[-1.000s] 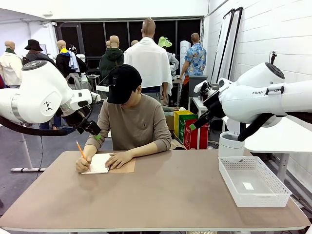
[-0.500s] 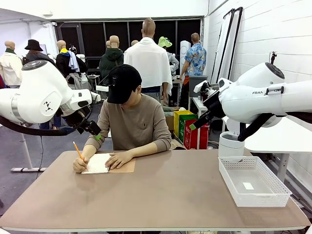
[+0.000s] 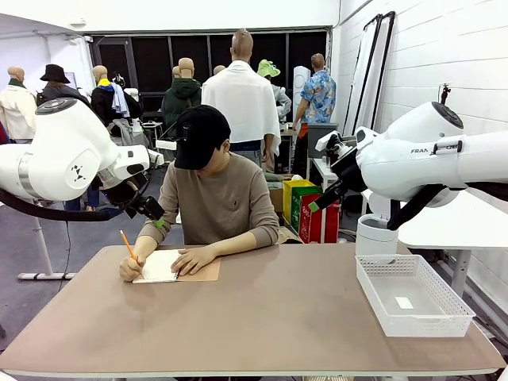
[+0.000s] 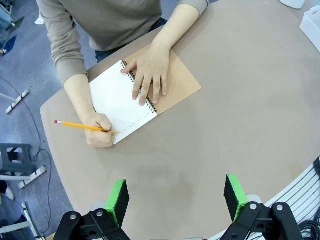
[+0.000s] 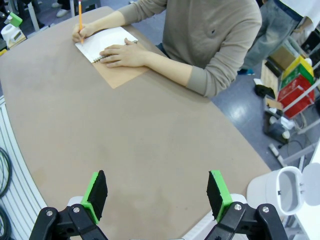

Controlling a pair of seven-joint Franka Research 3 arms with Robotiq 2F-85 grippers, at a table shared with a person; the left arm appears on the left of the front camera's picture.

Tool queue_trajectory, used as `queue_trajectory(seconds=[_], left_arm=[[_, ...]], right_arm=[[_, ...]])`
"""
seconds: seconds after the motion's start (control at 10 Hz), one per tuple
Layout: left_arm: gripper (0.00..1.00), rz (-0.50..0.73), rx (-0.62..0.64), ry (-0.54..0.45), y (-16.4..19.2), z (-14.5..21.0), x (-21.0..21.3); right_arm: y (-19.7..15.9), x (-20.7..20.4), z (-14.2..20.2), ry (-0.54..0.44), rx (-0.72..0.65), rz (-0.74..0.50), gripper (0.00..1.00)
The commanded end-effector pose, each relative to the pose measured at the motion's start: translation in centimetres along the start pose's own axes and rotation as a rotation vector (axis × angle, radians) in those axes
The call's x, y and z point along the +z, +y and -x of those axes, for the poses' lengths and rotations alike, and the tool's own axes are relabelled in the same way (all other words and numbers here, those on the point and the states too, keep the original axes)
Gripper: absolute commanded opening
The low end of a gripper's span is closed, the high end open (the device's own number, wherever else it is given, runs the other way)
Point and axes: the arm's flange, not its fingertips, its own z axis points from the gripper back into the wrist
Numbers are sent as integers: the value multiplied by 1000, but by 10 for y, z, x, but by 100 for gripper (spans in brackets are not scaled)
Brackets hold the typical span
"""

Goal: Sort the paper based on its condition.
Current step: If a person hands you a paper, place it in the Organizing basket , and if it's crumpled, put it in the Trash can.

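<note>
Left tool [image 4: 175, 187] and right tool [image 5: 156, 181] both spread, empty, above the table [image 3: 270, 317]. Person's hand [image 4: 99, 136] writes with pencil [image 4: 80, 125] on notebook [image 4: 112, 100]; one paper [image 3: 404, 302] lies in basket [image 3: 425, 327]

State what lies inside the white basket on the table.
Inside the white basket, one small white slip of paper lies flat on the floor. The near mesh wall covers the floor strip just behind it, so anything there cannot be seen.

Green-padded left gripper [image 4: 175, 181]; white page [image 4: 112, 100]; brown cover [image 4: 182, 84]; orange pencil [image 4: 80, 125].
</note>
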Motion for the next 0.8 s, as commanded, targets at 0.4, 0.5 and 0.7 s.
queue_trajectory(seconds=[0.4,0.5,0.7], left_arm=[[100,-5,-3,-1,1,1,1],[100,-5,-3,-1,1,1,1],[100,-5,-3,-1,1,1,1]], right_arm=[[0,0,0,-2,-2,-5,100],[0,0,0,-2,-2,-5,100],[0,0,0,-2,-2,-5,100]])
